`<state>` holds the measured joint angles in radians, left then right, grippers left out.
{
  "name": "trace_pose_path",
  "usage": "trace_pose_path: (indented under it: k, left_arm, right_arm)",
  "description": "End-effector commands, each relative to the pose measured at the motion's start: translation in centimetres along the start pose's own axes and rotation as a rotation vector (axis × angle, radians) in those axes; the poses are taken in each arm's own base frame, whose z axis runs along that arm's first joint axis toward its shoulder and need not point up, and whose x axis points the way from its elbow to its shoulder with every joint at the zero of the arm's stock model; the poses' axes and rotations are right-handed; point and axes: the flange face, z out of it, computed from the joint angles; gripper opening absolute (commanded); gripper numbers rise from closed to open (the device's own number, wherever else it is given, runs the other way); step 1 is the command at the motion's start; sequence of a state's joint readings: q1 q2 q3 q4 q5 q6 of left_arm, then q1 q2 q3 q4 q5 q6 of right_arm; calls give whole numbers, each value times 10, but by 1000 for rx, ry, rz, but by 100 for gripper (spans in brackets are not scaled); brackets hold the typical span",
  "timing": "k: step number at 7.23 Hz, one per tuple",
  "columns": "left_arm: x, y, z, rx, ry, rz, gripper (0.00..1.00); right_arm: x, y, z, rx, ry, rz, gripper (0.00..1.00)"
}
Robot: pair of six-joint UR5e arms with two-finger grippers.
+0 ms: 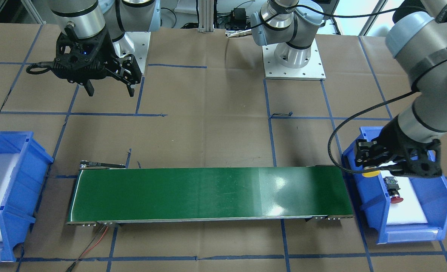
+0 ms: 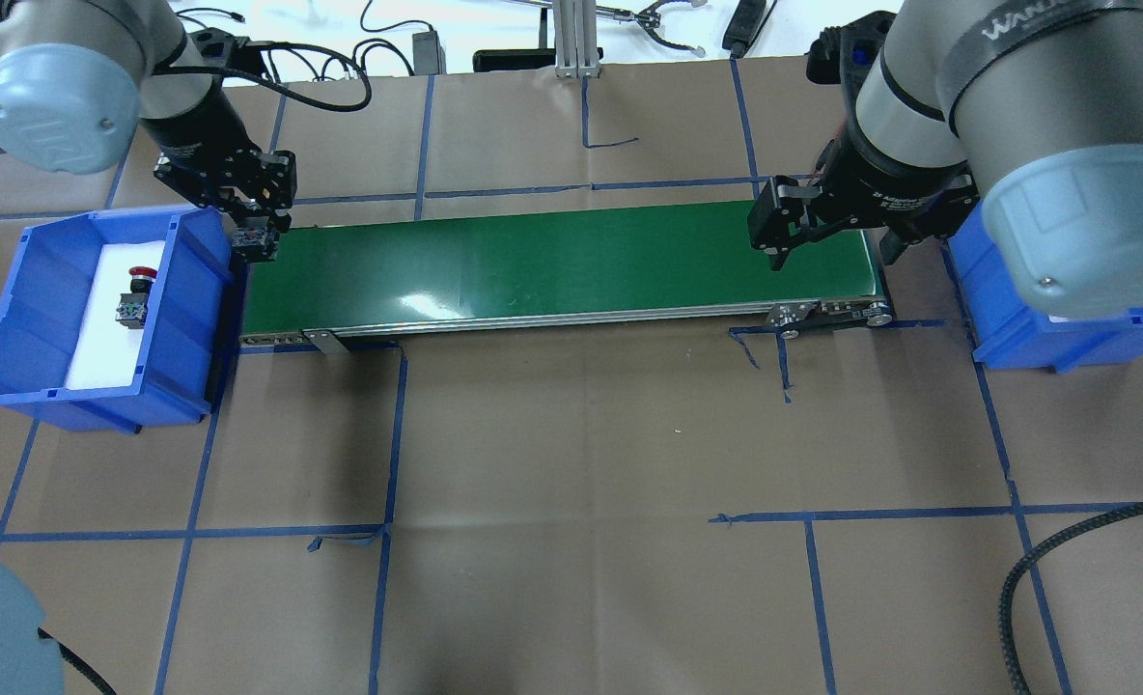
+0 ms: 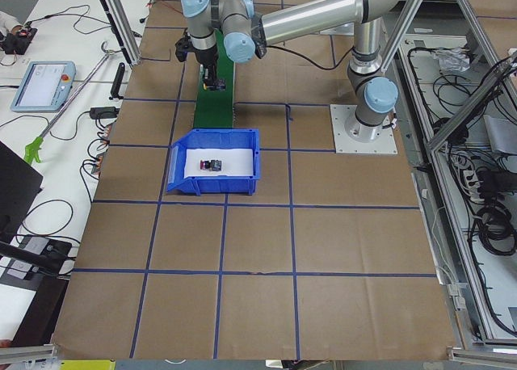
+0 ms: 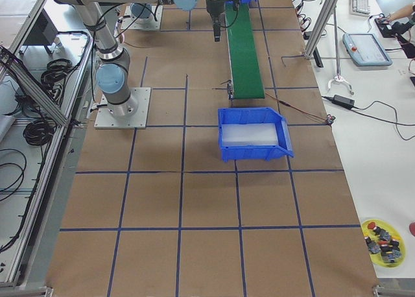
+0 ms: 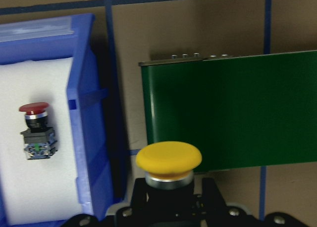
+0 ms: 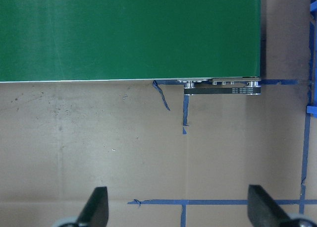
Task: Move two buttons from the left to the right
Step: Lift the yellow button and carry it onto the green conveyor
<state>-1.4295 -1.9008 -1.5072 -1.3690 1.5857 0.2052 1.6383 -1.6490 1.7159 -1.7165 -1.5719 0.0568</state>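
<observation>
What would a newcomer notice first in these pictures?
The long green conveyor belt lies across the table, in its middle. At its end on the robot's left, the left end effector holds a yellow button between the belt and the blue bin. A red button lies on white foam in that bin.

Legible markings, all views:

1. Black band [image 2: 1035, 29] round the right arm's large joint, overhead view: white capitals beginning "WAN"; the letters after these are not clear.
2. Black wrist ring [image 2: 909, 198] on the same arm, overhead view: one curved line of white print, too small to read.
3. Black end bracket [image 6: 223, 91] of the green conveyor, right wrist view: one line of small white print, illegible.
4. Pendant screen [image 3: 42, 86] on the side bench, exterior left view: lit, with no readable characters.

No other text, number, brand or sign can be read.
</observation>
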Motion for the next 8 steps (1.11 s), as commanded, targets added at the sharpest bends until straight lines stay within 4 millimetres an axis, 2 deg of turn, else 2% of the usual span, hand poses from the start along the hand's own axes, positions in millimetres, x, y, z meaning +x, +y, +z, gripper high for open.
trace_pose_path:
  k: [1,3,4,5,6,7,8]
  left_arm:
    - [7,-17,36,-28,4,6,9]
    - [5,-31,69,-3,-1,13,9]
    - [6,-31,89,21,-4,19,9]
    - [7,-27,101,57,-13,18,13]
    - [7,-27,103,86,-19,16,39]
    - [8,-26,97,99,-15,12,99]
    - [8,-24,93,97,-18,13,100]
  right_arm:
    - [0,0,0,-1,0,0,100]
    - [0,0,1,-2,0,0,100]
    - [0,0,1,-2,0,0,100]
    - [0,0,1,-2,0,0,100]
    - [0,0,1,-2,0,0,100]
    - [0,0,1,0,2,0,100]
    - [0,0,1,0,2,0,100]
